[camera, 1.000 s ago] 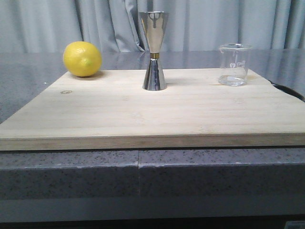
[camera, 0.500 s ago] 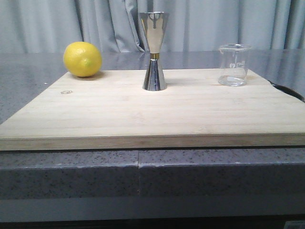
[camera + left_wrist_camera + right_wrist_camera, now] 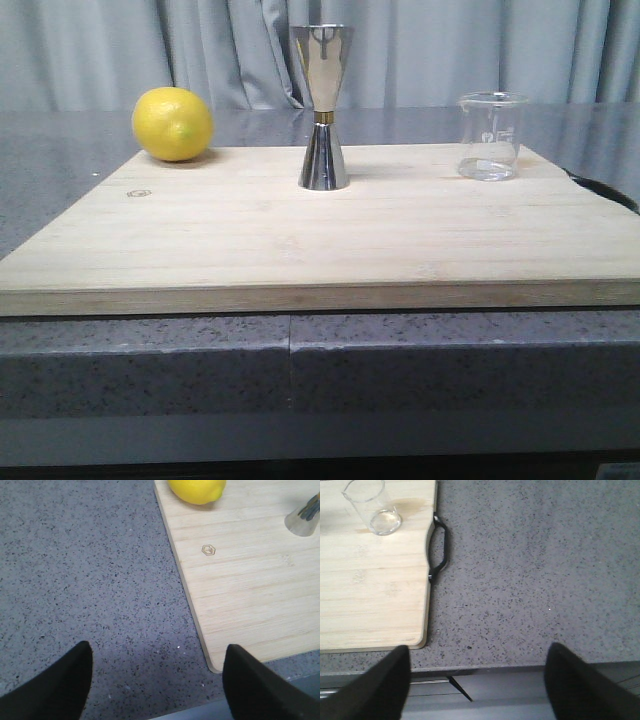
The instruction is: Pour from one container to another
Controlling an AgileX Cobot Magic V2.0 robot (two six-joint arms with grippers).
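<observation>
Front view: a bamboo cutting board [image 3: 320, 235] carries the steel double jigger [image 3: 323, 107] upright at 12 o'clock, the glass beaker [image 3: 491, 135] upright at 2 o'clock, well apart, and a lemon [image 3: 173, 123] at 10 o'clock. Both the left gripper [image 3: 157, 680] and the right gripper [image 3: 477, 682] hang spread wide over the speckled countertop [image 3: 530, 575], holding nothing.

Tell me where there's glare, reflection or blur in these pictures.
Front view: the steel jigger mirrors its surroundings on its polished cones; the glass beaker shows bright highlights on its wall and its markings are faint; the lemon casts a soft shadow on the board. Left wrist view: the dark fingertips look blurred. Right wrist view: the beaker's base glints.
</observation>
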